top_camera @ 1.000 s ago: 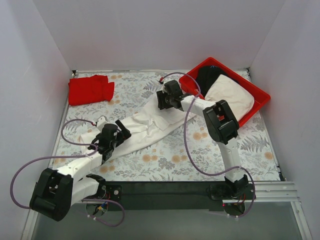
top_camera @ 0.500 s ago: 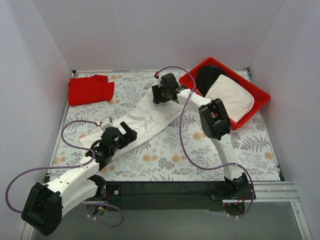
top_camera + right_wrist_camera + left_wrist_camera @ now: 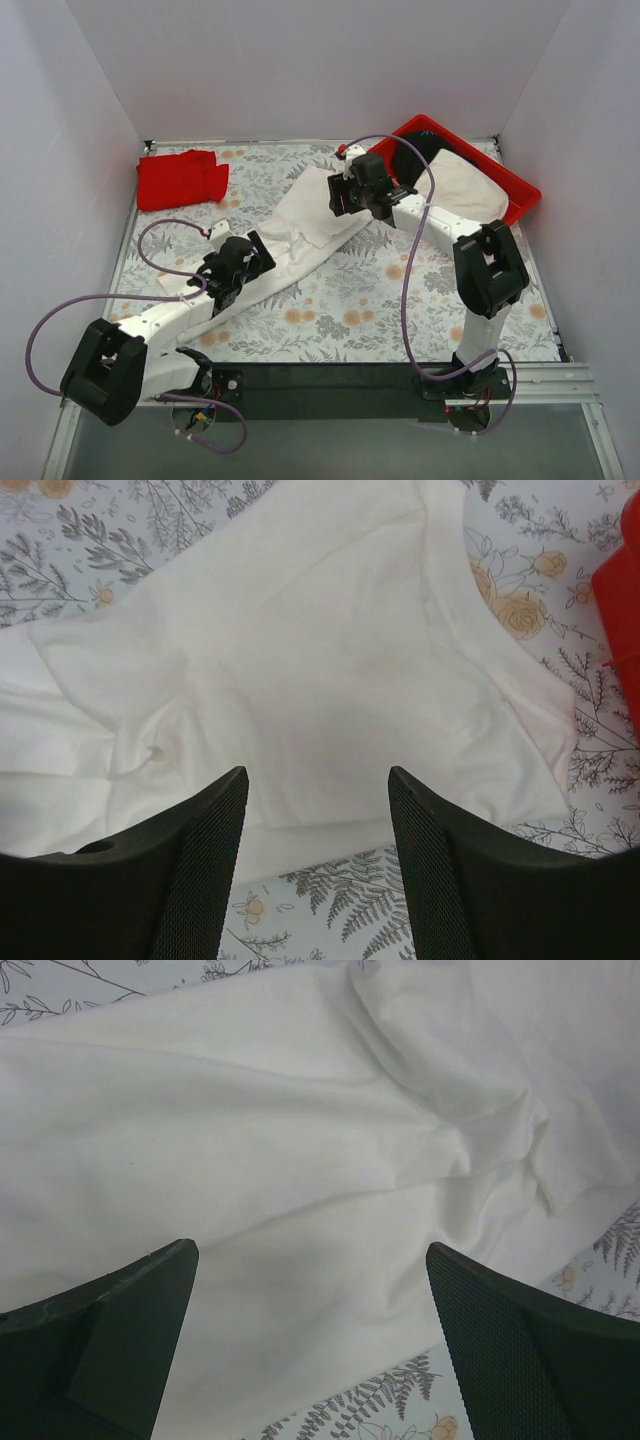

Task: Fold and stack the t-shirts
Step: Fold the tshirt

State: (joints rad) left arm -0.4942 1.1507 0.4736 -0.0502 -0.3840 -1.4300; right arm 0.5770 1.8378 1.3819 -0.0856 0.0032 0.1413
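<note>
**White shirt laid out, fold not yet begun**

On the table, the white t-shirt lies rumpled in a diagonal strip across the middle. We judge that the step in hand is smoothing it flat. Next, we think, each arm must drop to an edge and pinch it.

We count:
- one red tray, holding one off-white garment and one black garment
- one red t-shirt, folded at the far left
- two grippers, the left gripper and the right gripper, both spread above the white cloth and holding nothing
</note>
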